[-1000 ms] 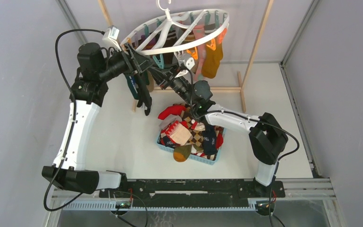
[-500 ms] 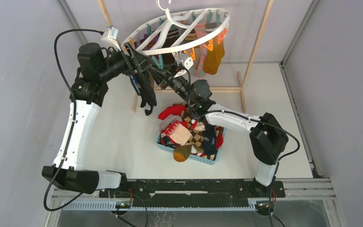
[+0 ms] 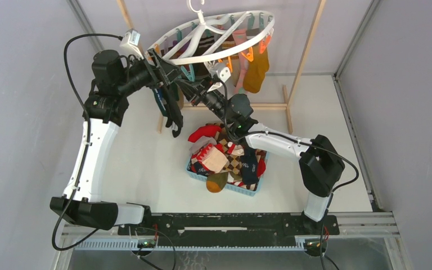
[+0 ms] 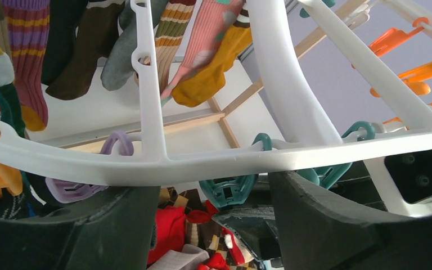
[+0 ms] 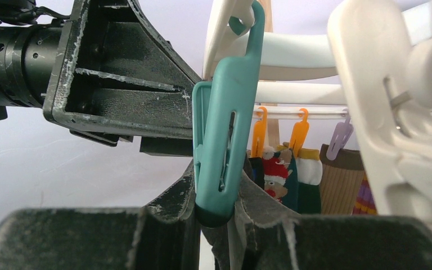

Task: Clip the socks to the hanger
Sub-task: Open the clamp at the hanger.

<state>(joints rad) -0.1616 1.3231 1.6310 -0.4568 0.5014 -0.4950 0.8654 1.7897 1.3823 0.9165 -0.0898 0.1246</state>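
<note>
The white oval hanger (image 3: 199,58) hangs at the back with several socks clipped on, a mustard one (image 3: 254,70) among them. My left gripper (image 3: 166,70) is open just under the rim (image 4: 146,166), its fingers wide apart on either side of a teal clip (image 4: 228,191). A dark navy sock (image 3: 171,112) hangs beside and below it. My right gripper (image 3: 188,85) is shut on a teal clip (image 5: 225,135) that hangs from the rim (image 5: 292,93). A dark edge shows at that clip's lower end. More socks (image 3: 225,160) lie in the basket.
The blue basket (image 3: 242,191) sits mid-table under both grippers. The light wooden frame poles (image 3: 306,48) stand behind and to the right, with a base bar on the table. Grey walls close in left and right.
The hanger's near rim has stayed at about the same height. The dark sock still hangs at about the same height. Both grippers stay at the rim.
</note>
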